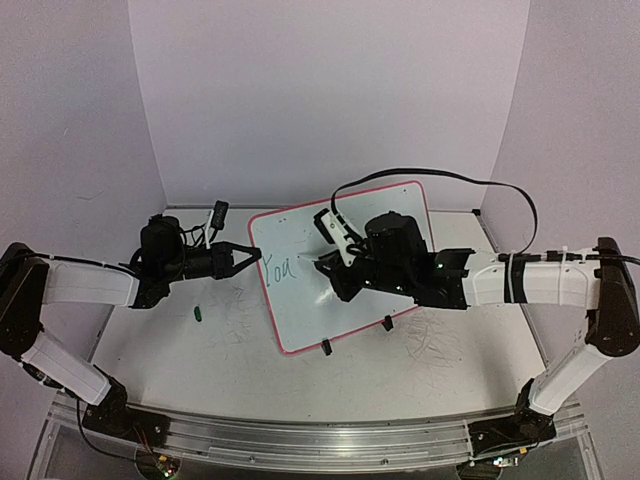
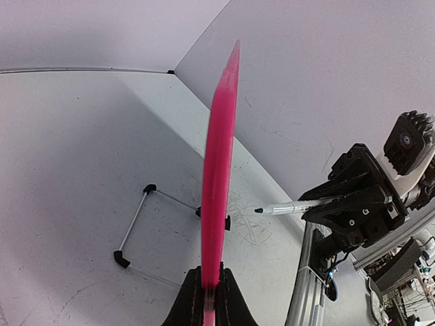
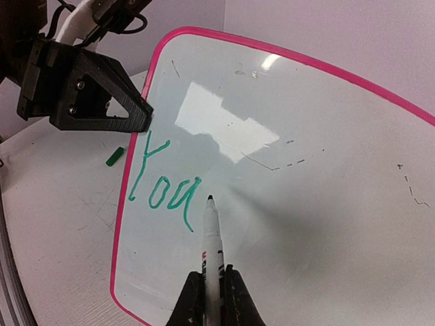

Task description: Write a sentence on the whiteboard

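The whiteboard, white with a pink-red frame, stands tilted on the table on two small black feet. My left gripper is shut on its left edge; in the left wrist view the pink frame runs edge-on up from the jaws. My right gripper is shut on a white marker, its dark tip just off the board face. Of the sentence, one green word shows near the board's left edge, just left of the marker tip. The marker also shows in the left wrist view.
A small green marker cap lies on the table left of the board. A thin wire stand with black ends rests behind the board. Grey scribbles mark the tabletop. A black cable loops over the board's top right. White walls enclose three sides.
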